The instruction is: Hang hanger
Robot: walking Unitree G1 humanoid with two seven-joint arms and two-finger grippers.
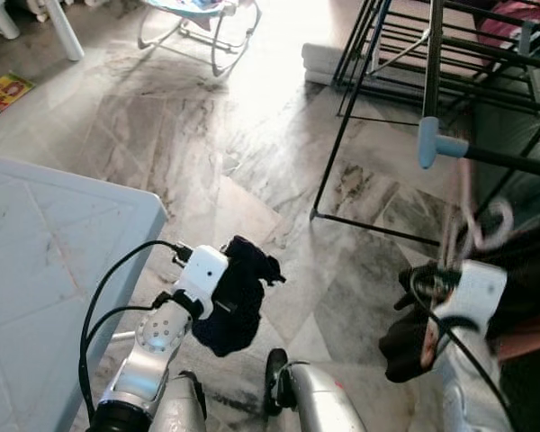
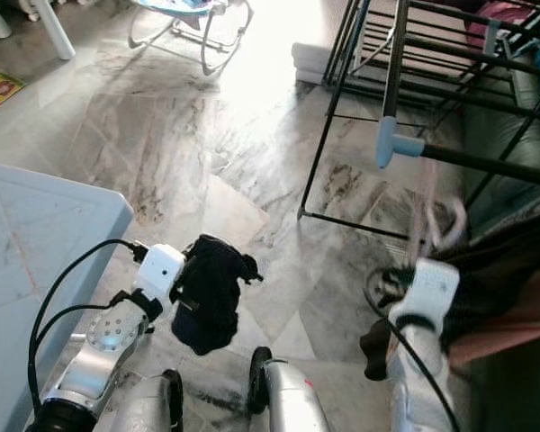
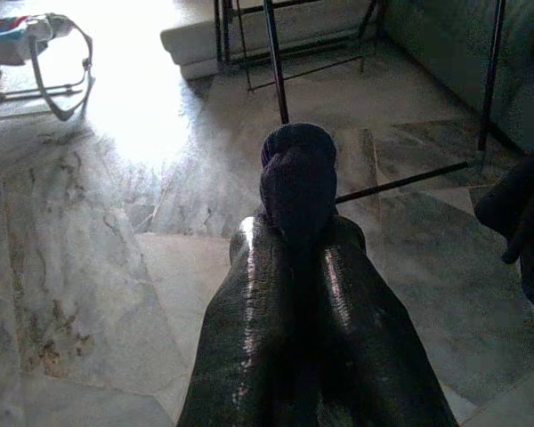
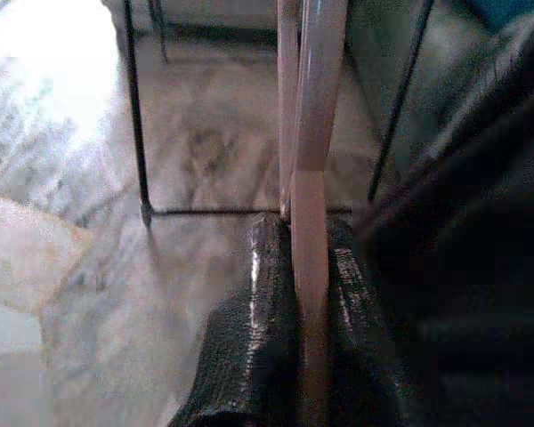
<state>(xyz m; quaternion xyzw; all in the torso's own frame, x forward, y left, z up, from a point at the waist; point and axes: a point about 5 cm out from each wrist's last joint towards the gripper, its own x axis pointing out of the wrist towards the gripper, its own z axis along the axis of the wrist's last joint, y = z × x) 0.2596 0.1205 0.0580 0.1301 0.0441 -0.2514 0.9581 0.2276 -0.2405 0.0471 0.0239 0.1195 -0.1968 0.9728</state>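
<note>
My right gripper (image 4: pixel 292 229) is shut on the neck of a pale pink hanger (image 4: pixel 310 133). In the left eye view the hanger (image 1: pixel 456 229) looks blurred, and its hook (image 1: pixel 497 225) sits just below the black rail (image 1: pixel 513 162) of the drying rack, near the rack's light blue joint (image 1: pixel 432 142). A dark garment (image 1: pixel 531 270) is beside my right arm. My left gripper (image 3: pixel 298 227) is shut on a dark bunched cloth (image 1: pixel 238 292), held low over the floor to the left of the rack.
A white table (image 1: pixel 54 243) fills the near left. The rack's black foot bar (image 1: pixel 369 227) runs across the marble floor ahead. A grey sofa (image 1: pixel 522 117) stands behind the rack. A baby bouncer (image 1: pixel 202 18) and a book (image 1: pixel 4 90) lie farther off.
</note>
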